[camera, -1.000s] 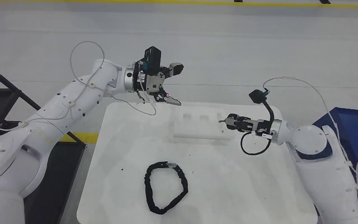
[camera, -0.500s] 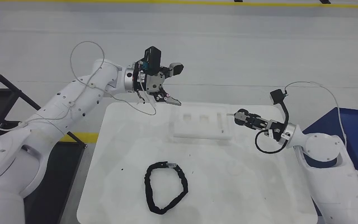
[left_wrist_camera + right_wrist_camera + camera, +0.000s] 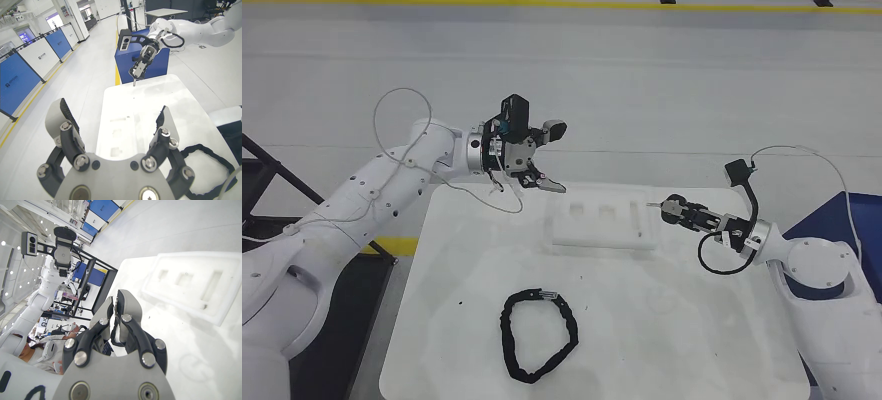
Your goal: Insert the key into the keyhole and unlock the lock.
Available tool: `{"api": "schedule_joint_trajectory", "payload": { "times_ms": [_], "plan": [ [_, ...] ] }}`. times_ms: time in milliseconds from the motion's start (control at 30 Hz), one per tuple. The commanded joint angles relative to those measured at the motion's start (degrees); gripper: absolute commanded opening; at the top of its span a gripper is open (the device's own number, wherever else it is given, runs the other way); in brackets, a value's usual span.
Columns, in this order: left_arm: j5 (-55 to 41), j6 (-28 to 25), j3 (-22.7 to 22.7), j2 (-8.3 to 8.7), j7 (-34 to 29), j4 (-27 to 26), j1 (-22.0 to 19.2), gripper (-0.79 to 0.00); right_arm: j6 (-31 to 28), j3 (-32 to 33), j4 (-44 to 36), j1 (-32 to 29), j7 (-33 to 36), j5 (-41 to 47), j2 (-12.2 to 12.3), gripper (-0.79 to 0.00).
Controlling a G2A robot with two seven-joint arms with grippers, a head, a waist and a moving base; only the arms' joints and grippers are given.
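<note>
Right gripper [image 3: 664, 209] pinches a small silver metal key [image 3: 134, 82] beside the white foam tray [image 3: 597, 240]; left gripper [image 3: 555, 155] gapes empty. With the key held, the next move, I judge, brings the left gripper down toward the black sleeved chain lock [image 3: 537, 335]

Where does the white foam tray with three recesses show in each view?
Top view: white foam tray at the white table's far middle.
Left wrist view: tray beyond the open left tool.
Right wrist view: tray beyond the shut right tool.
Shared landmark: right tool holding the metal key.
</note>
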Motion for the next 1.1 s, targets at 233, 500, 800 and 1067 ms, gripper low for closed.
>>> {"api": "schedule_joint_trajectory", "payload": {
  "times_ms": [233,500,800,1067],
  "plan": [
    [8.8,-0.5,-1.5,1.39,4.6,1.1,7.7,0.0,0.0,0.0,0.0,0.0,0.0,0.0,0.0,-0.785],
    [20.2,0.9,-2.5,3.01,12.4,0.8,13.2,0.0,0.0,0.0,0.0,0.0,0.0,0.0,0.0,-0.785],
    [28.8,0.9,-3.0,3.74,16.1,1.0,16.8,0.0,0.0,0.0,0.0,0.0,0.0,0.0,0.0,-0.785],
    [30.7,-2.9,-0.9,3.44,14.5,-0.2,18.3,0.0,0.0,0.0,0.0,0.0,0.0,0.0,0.0,-0.785]
  ]
}}
